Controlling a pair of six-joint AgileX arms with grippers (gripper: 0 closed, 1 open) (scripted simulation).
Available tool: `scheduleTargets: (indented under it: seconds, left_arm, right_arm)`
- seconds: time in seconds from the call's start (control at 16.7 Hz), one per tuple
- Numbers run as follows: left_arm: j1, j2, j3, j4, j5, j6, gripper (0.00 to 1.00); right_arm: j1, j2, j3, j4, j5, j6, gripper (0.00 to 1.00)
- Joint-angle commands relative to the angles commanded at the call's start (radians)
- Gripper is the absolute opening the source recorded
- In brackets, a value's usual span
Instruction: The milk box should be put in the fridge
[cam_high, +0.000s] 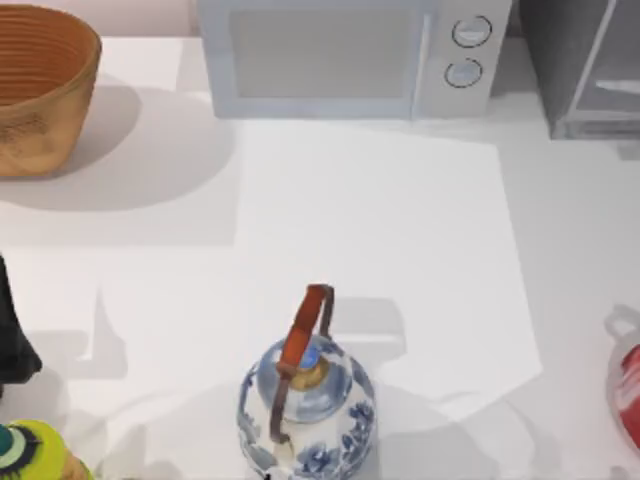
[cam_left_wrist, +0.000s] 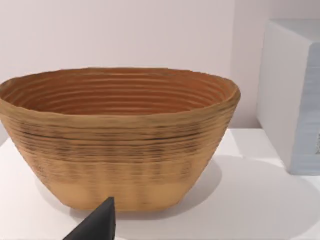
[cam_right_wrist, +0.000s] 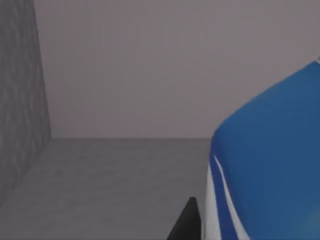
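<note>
1. The milk box (cam_right_wrist: 270, 170) sits close against the right wrist camera, blue top above a white band, inside a grey space with a grey floor and walls. Its long axis and facing cannot be told from this close.
2. A dark fingertip (cam_right_wrist: 187, 222) of the right gripper lies just beside the box; whether the fingers clamp it cannot be told.
3. In the top view, the fridge (cam_high: 585, 65) stands at 2 o'clock, just beside the white microwave (cam_high: 350, 55) at 12.
4. A woven basket (cam_high: 40, 90) sits at 10 o'clock. The left wrist camera faces it, with one dark fingertip (cam_left_wrist: 97, 225) of the left gripper near it; finger state cannot be told.
5. A blue-and-white teapot (cam_high: 305, 405) stands at 6 o'clock on the white table (cam_high: 380, 220).
</note>
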Motion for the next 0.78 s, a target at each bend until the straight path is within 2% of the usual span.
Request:
scheduleTargets:
  seconds: [0.24, 0.54, 0.78]
  left_arm:
    - [0.0, 0.0, 0.0, 0.0, 0.0, 0.0, 1.0]
    - [0.0, 0.0, 0.0, 0.0, 0.0, 0.0, 1.0]
    - [0.0, 0.0, 0.0, 0.0, 0.0, 0.0, 1.0]
  right_arm:
    - [0.018, 0.088, 0.155, -0.102, 0.014, 0.005, 0.0]
    - [0.041, 0.186, 0.491, -0.255, 0.031, 0.002, 0.0]
    - [0.056, 0.255, 0.614, -0.356, 0.054, -0.006, 0.0]
